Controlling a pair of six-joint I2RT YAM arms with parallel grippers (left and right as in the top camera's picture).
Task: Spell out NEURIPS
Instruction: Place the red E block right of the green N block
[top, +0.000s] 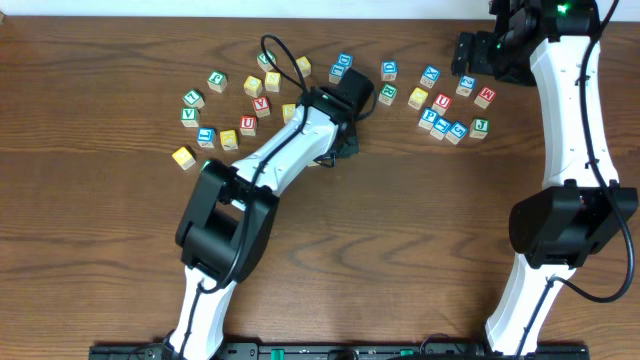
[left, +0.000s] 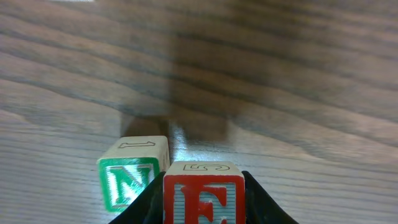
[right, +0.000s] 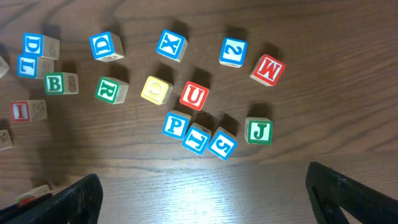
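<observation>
The E cube (left: 203, 186), judged light and rigid, is being pinched by its flat sides in the part-closed left gripper (left: 204, 210), the N cube (left: 127, 183) just left of it.

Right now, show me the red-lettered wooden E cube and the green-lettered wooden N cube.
red-lettered wooden E cube (left: 204, 200): left wrist view, front face.
green-lettered wooden N cube (left: 129, 185): left wrist view, front face.

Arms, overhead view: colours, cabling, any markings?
The left arm and right arm match: white link shells, black joint housings, loose black cables. No printed markings legible; a green light glows atop the right arm. The fingers are plain black.
</observation>
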